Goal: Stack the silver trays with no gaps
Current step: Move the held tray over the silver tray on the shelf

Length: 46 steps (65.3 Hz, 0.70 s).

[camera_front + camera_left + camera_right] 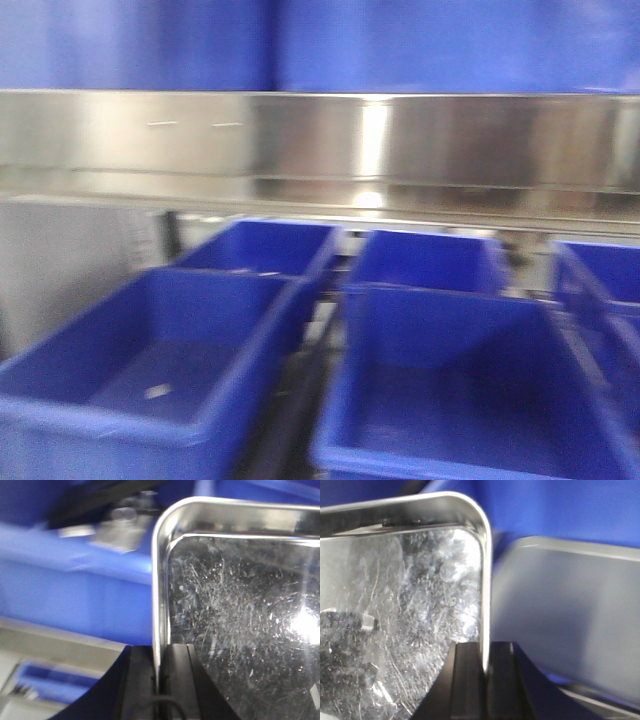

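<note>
The left pincer (pixel 159 652) is clamping one rim of a shallow polished steel tray (pixel 240 610). Its scratched inside is showing and the rim is pointing straight away, in front of a blue plastic bin (pixel 75 580). The right pincer (pixel 485 647) is gripping a tray rim likewise, and a second, blurred grey tray (pixel 570 615) is sitting just beside it.

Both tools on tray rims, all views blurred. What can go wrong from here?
1. Slip: the left tool and right tool each pinch only the thin rim of a silver tray, so it may pivot or drop.
2. Collision: the blur suggests motion, and a blue bin shows right behind the rim.
3. The front view shows neither tray nor tools, so alignment can't be checked there.
</note>
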Available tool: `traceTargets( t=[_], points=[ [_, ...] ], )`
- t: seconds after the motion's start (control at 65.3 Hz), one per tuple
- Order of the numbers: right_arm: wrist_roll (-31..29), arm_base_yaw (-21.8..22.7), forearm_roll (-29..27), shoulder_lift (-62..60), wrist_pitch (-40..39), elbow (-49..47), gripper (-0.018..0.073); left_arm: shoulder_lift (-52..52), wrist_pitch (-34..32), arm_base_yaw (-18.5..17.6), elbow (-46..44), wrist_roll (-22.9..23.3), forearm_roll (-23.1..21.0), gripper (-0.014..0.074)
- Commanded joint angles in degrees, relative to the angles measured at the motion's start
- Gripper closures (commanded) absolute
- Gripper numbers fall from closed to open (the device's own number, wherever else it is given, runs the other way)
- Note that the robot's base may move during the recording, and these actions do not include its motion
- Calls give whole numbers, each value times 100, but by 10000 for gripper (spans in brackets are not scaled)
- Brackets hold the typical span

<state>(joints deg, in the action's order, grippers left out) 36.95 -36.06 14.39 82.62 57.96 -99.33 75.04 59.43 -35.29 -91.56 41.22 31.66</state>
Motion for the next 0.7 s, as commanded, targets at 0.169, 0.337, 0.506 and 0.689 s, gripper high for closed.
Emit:
traceTargets(
  t=[0.169, 0.337, 0.506, 0.689],
  points=[
    [-43, 27, 248, -104, -55, -53, 636, -72, 68, 7, -49, -18, 358, 612],
    [-43, 27, 248, -104, -55, -53, 636, -72, 68, 7, -49, -18, 358, 612],
    [-43, 27, 248, -104, -55, -53, 636, -72, 68, 7, -49, -18, 358, 612],
    [-43, 27, 248, -104, -55, -53, 636, -72, 68, 7, -49, -18, 358, 612]
  ],
)
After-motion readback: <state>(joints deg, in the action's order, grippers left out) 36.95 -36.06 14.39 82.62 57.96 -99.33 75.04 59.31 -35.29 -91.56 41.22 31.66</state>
